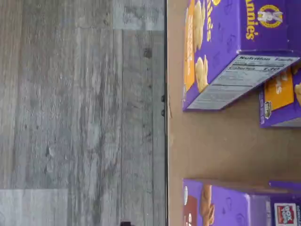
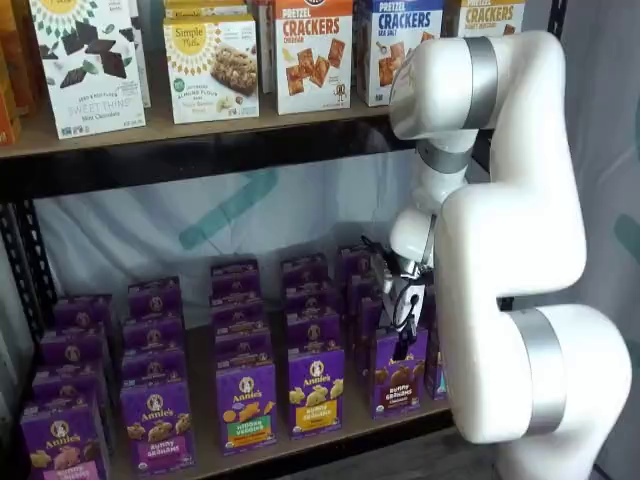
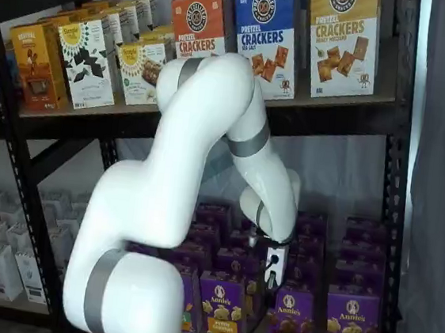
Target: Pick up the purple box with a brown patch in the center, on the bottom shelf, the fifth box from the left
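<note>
Right now the gripper (image 3: 273,274) hangs low in front of the bottom shelf (image 2: 330,432), just above the front row of boxes. It points down, and the purple box (image 3: 291,322) with the brown cookies stands just below it, a little to one side. In a shelf view the same purple box (image 2: 398,373) sits partly behind the arm's wrist and cable. The box stands upright, so its long side goes up and down, and its top faces the fingers. I cannot tell if the fingers are open or closed, because they show only as one dark piece with no clear gap.

The wrist view shows the light brown shelf board (image 1: 221,141) beside the grey floor (image 1: 80,113), with a bare strip of board between purple boxes. The shelf is flat, but the boxes stand close together, so there is little room on either side. I think the fingers must come straight down so they do not bump the yellow-centre box (image 3: 224,306) next to it.

Further back, more purple boxes fill the rows. Higher up, cracker boxes (image 3: 264,32) stand on the upper shelf.
</note>
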